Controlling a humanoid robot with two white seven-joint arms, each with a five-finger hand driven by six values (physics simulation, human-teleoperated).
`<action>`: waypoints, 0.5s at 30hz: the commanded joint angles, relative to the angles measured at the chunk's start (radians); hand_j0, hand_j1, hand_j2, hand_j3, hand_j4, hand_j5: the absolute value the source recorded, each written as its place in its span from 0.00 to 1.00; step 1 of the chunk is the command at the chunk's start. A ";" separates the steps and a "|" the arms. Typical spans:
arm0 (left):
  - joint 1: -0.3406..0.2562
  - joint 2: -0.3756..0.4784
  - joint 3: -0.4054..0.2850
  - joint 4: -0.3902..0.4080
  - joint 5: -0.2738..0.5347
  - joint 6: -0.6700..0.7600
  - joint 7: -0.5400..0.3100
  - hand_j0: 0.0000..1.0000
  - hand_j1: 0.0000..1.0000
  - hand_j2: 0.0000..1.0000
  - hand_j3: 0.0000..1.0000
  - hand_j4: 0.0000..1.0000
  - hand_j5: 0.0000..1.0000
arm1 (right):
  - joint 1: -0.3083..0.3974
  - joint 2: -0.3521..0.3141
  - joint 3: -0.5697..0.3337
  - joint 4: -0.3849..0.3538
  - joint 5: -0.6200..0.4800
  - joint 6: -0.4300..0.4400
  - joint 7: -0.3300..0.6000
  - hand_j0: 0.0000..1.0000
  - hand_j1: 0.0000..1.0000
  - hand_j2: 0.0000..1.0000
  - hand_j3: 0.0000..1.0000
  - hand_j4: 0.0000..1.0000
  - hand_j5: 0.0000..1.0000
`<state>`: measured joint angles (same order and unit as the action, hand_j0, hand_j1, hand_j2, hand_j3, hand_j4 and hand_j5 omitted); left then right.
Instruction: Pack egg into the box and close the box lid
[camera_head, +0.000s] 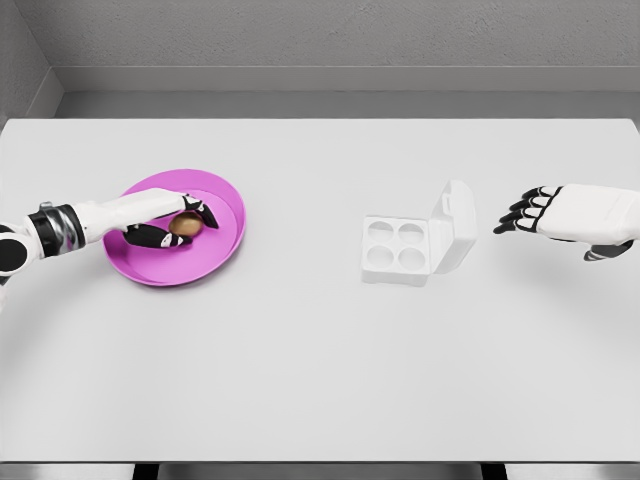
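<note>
A brown egg (183, 225) lies in a magenta plate (222, 255) at the table's left. My left hand (180, 222) reaches into the plate from the left, its black-tipped fingers curled around the egg. Right of centre stands a white egg box (396, 250) with four empty cups, its lid (455, 225) tilted up and open on the right side. My right hand (525, 212) hovers to the right of the lid, fingers relaxed and pointing left, holding nothing.
A white table (320, 380) spans the view, with grey wall behind. A wide stretch of tabletop separates plate and box.
</note>
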<state>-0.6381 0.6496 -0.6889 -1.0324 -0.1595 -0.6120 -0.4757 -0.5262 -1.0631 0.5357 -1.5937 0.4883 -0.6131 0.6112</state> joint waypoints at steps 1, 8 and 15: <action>0.000 0.001 0.000 0.002 -0.008 0.001 0.000 0.51 0.51 0.51 0.51 0.51 0.51 | 0.000 -0.001 0.000 0.001 -0.004 0.002 0.000 1.00 1.00 1.00 1.00 1.00 1.00; -0.002 0.001 -0.008 0.000 -0.018 0.001 -0.001 0.33 0.33 0.33 0.33 0.33 0.33 | 0.000 -0.001 0.000 0.001 -0.004 0.002 0.000 1.00 1.00 1.00 1.00 1.00 1.00; -0.008 0.002 -0.008 -0.008 -0.020 0.001 -0.001 0.30 0.30 0.30 0.30 0.30 0.30 | 0.000 -0.001 0.001 0.001 -0.004 0.002 0.000 1.00 1.00 1.00 1.00 1.00 1.00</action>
<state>-0.6488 0.6507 -0.6963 -1.0375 -0.1823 -0.6119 -0.4760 -0.5262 -1.0632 0.5366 -1.5922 0.4882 -0.6132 0.6112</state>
